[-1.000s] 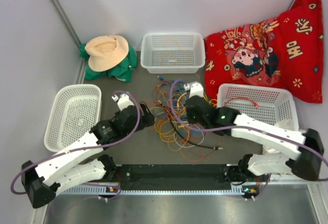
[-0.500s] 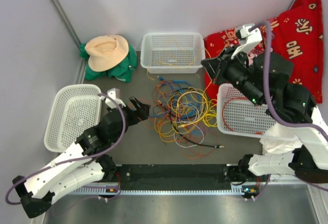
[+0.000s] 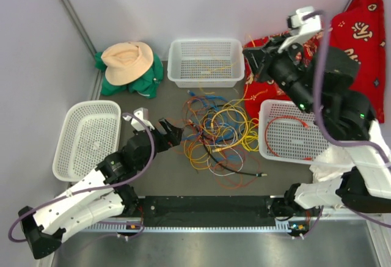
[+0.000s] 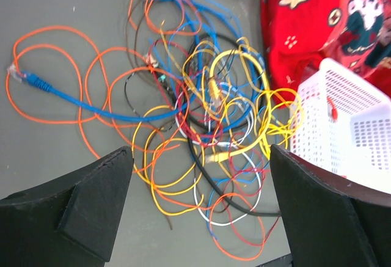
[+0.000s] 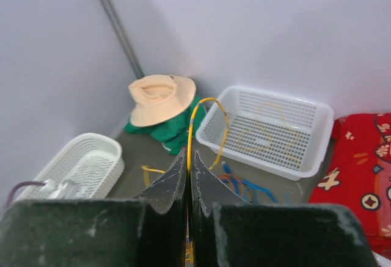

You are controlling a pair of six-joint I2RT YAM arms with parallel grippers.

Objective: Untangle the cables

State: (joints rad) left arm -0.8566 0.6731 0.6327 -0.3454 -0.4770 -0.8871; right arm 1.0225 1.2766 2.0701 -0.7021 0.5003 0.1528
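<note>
Plain pale walls rise well beyond the left claw and to its left, joined by a slanting grey metal post. Beneath the claw spreads a dark grey matte table top under soft, even light

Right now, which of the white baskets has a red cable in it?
The right-hand basket, beside the red cushion: a red cable lies in it.

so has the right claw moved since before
Yes: the right claw lifted from the tangled coloured cables toward the right end of the far white mesh basket, gripping a yellow cable.
</note>
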